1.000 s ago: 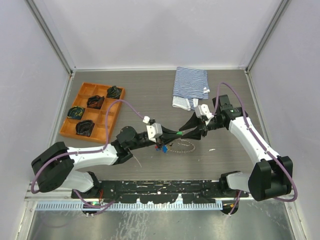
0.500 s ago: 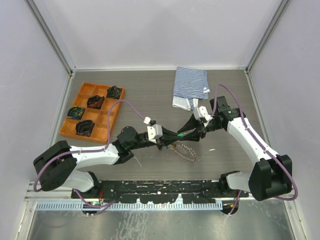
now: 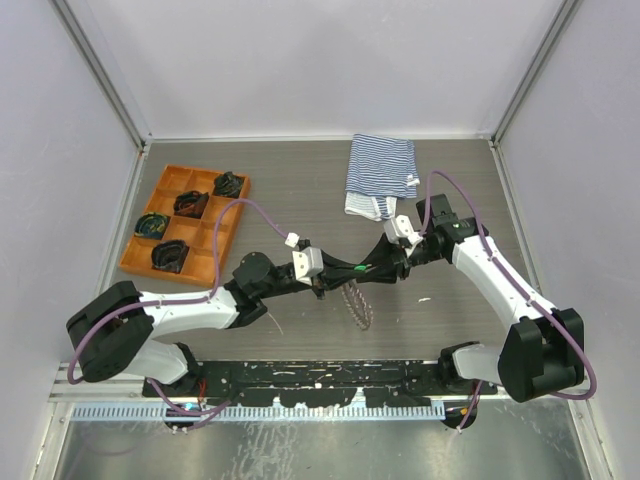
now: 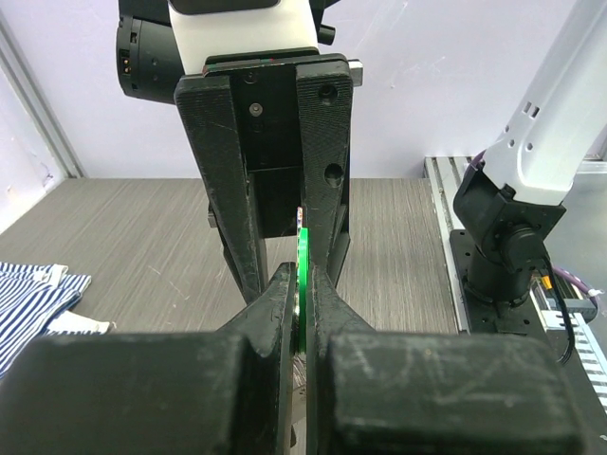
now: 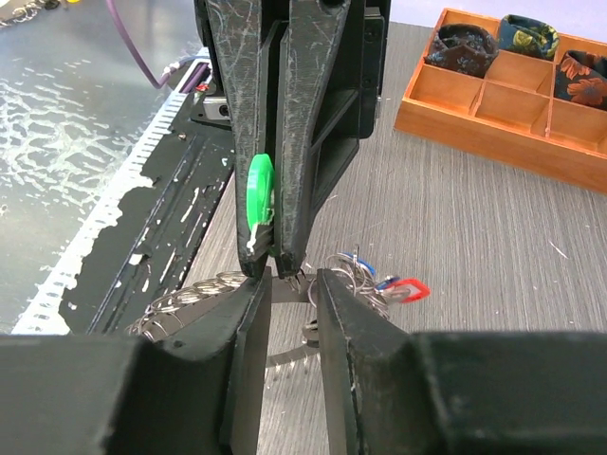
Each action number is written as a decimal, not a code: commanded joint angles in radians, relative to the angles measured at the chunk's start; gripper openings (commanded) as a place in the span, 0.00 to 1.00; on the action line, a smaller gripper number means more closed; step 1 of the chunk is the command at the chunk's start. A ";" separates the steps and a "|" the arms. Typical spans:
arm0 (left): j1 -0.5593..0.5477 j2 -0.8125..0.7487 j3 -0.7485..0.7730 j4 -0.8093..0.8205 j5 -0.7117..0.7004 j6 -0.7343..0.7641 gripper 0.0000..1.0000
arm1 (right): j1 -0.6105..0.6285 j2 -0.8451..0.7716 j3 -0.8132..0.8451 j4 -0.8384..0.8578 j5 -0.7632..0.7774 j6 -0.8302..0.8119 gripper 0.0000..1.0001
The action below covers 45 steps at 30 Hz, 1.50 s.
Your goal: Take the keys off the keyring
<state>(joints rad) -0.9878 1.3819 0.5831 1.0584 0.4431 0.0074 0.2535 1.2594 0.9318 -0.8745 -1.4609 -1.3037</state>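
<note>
Step shown: freeing one key. My left hand [image 4: 302, 277] is closed on the green key [image 5: 258, 194], held on edge above the bench [image 3: 290, 180]. My right hand [image 5: 294, 289] meets it tip to tip, jaws narrowly apart; I cannot tell whether they pinch the keyring [image 3: 356, 300], whose loop of metal rings droops beneath both hands. The red and blue keys [image 5: 398, 287] sit by the ring's loops. Next, I judge: steady the ring, then work the green key off. Orange tray [image 3: 200, 236], far left: four compartments each hold a dark bundle [image 3: 168, 255].
</note>
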 commanded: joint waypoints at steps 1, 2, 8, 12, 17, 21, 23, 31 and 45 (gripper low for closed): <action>0.004 -0.008 0.050 0.133 0.006 -0.009 0.00 | 0.008 0.003 0.004 0.014 -0.032 -0.011 0.31; 0.004 -0.009 0.049 0.133 0.005 -0.009 0.00 | 0.010 0.003 0.004 0.014 -0.030 -0.011 0.31; 0.004 -0.004 0.049 0.144 0.003 -0.015 0.00 | 0.018 0.010 -0.001 0.022 -0.042 -0.009 0.32; 0.005 -0.001 0.049 0.157 0.002 -0.021 0.00 | 0.022 0.016 0.001 0.023 -0.039 -0.007 0.26; 0.005 -0.012 0.042 0.157 -0.004 -0.023 0.00 | 0.024 0.010 0.008 0.023 -0.029 0.000 0.20; 0.006 -0.023 0.034 0.154 -0.014 -0.023 0.00 | 0.022 0.001 0.018 0.023 -0.015 0.014 0.12; 0.006 -0.030 0.027 0.153 -0.024 -0.023 0.00 | 0.021 -0.006 0.022 0.023 -0.007 0.023 0.06; 0.006 -0.090 -0.030 0.142 -0.089 -0.035 0.00 | -0.019 -0.014 0.042 0.034 -0.030 0.091 0.01; 0.004 -0.133 -0.108 0.162 -0.308 -0.195 0.00 | -0.047 -0.025 0.020 0.363 -0.004 0.557 0.01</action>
<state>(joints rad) -0.9874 1.2881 0.4973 1.0679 0.2569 -0.1089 0.2249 1.2694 0.9394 -0.7109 -1.5005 -0.9901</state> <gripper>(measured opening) 0.024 0.033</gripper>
